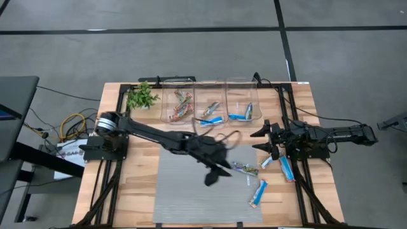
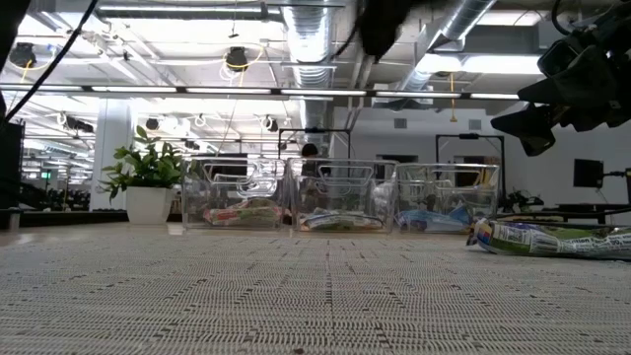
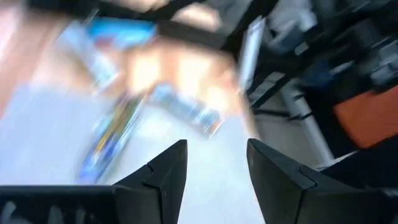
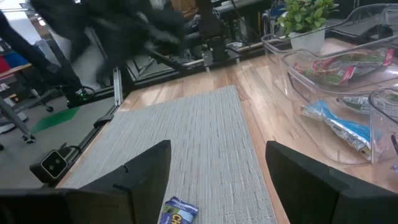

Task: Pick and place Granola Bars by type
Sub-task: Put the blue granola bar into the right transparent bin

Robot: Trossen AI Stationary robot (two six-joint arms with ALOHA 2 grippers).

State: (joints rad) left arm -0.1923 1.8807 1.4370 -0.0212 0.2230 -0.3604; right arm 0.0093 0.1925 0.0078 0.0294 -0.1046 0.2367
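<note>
- The grey woven mat (image 1: 191,191) fills the near middle of the wooden table (image 1: 127,191); its ribbed weave shows plainly in the low view.
- A blue-and-white bar (image 1: 257,192) lies at the mat's 4 o'clock corner, its long axis running from 7 to 1 o'clock.
- A silvery bar (image 1: 245,168) lies flat on the mat just past it, long axis from 10 to 4 o'clock; its crinkled wrapper shows in the low view (image 2: 552,239).
- The left gripper (image 1: 215,170) hangs over the mat at about 9 o'clock of the silvery bar, fingers apart and empty, touching no bar.
- Two more blue-and-white bars (image 1: 286,166) lie on bare wood off the mat's 3 o'clock edge; one runs near 12 to 6 o'clock, the other (image 1: 267,163) slants beside it.
- The right gripper (image 1: 262,143) waits above the table at 3 o'clock, fingers spread wide and empty, pointing toward 9 o'clock.
- Three clear plastic bins (image 1: 210,102) stand in a row at 12 o'clock, rounded and see-through.
- The left bin (image 1: 178,105) holds red-and-green bars in a loose heap; how they point I cannot tell.
- The middle bin and right bin (image 1: 243,102) each hold blue-and-white bars, the middle bin's lying roughly 8 to 2 o'clock, the right bin's one near 9 to 3 and the other near 12 to 6 o'clock.
- A small green plant (image 1: 141,97) in a white pot stands at 9 o'clock of the bins.
</note>
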